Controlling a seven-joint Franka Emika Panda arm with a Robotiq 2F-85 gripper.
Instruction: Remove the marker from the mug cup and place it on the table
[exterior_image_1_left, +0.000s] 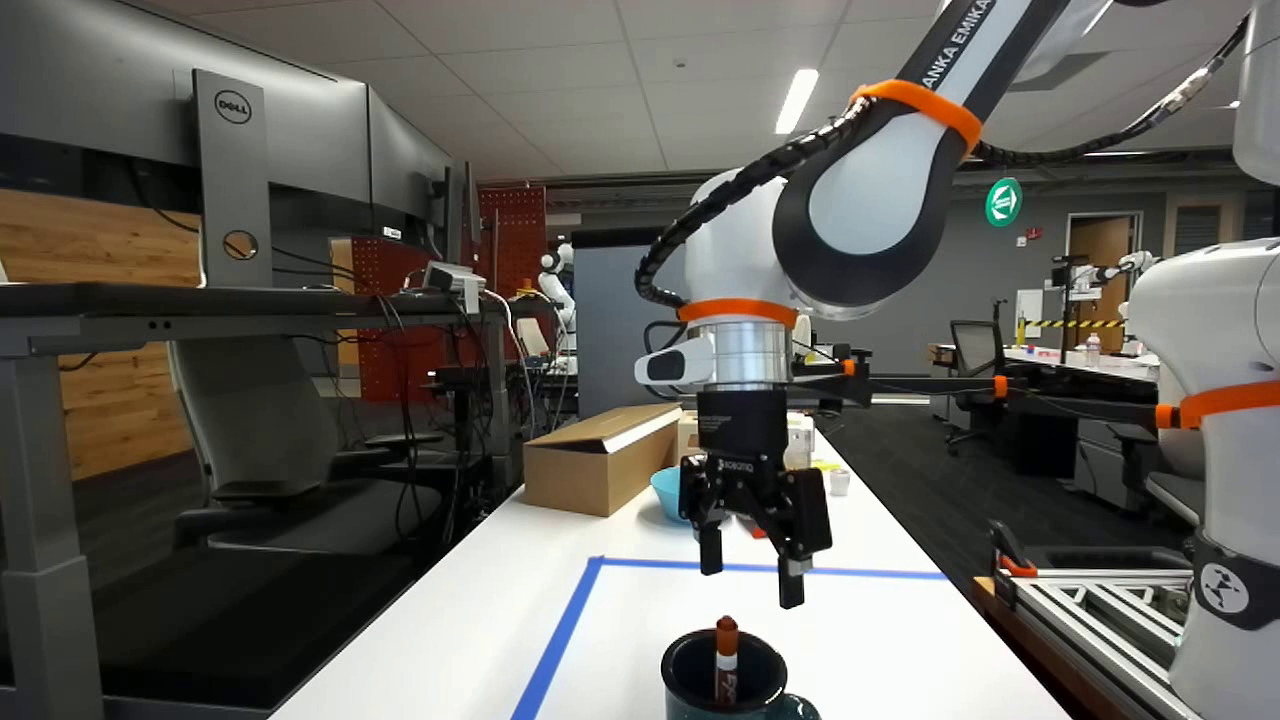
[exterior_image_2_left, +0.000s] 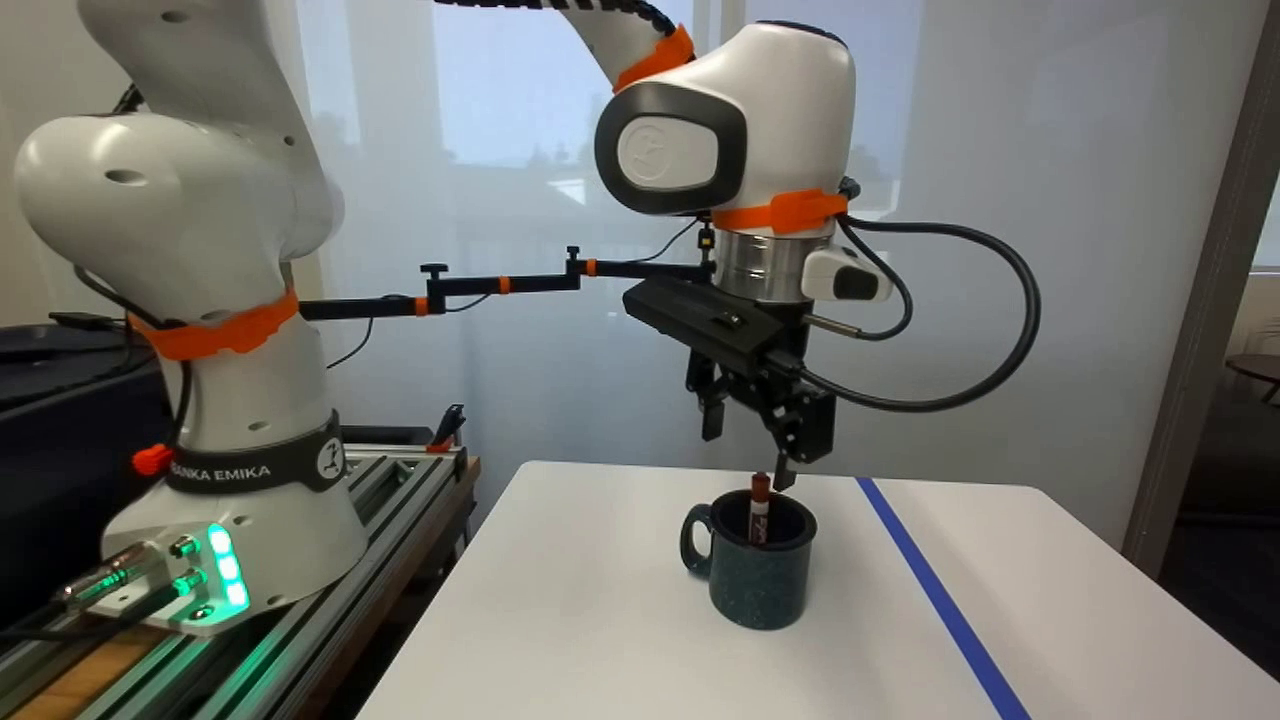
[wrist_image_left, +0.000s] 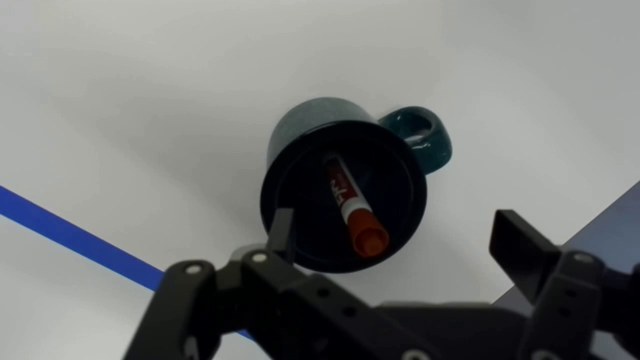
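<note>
Marker (wrist_image_left: 350, 195): one, slim; red-orange cap, white band below it, dark red label with white lettering. Stands cap uppermost inside the mug cup (exterior_image_2_left: 760, 585), close to upright, cap tip rising above the rim.

Mug cup: one, round; speckled dark green outside, near-black within, single loop handle (wrist_image_left: 432, 157). Upright on the table (exterior_image_2_left: 560, 600).

Gripper (exterior_image_1_left: 751, 575): one, black; fingers spread wide, holding nothing, poised above the level of the rim, apart from marker and mug cup.

Table: long, white-topped, marked with straight blue tape (exterior_image_2_left: 946, 600). Towards the far end, in an exterior view: cardboard box (exterior_image_1_left: 565, 475), blue bowl (exterior_image_1_left: 667, 493), small white cup (exterior_image_1_left: 839, 483).

Room: in an exterior view, grey monitor back lettered DELL (exterior_image_1_left: 238, 160), grey-backed chair (exterior_image_1_left: 260, 420), round green sign (exterior_image_1_left: 1003, 202), ceiling light strip (exterior_image_1_left: 797, 101); in an exterior view, pale window screen (exterior_image_2_left: 520, 180).

Obscured: marker's lower end, hidden by the mug wall in both exterior views, dim in the wrist view; lettering, not fully legible; blue bowl, partly behind the gripper; red item (exterior_image_1_left: 757, 532), mostly covered, kind uncertain.

Cut off: mug cup's base, by the lower edge in an exterior view; robot arm (exterior_image_2_left: 780, 110), by the upper edge in both exterior views.
</note>
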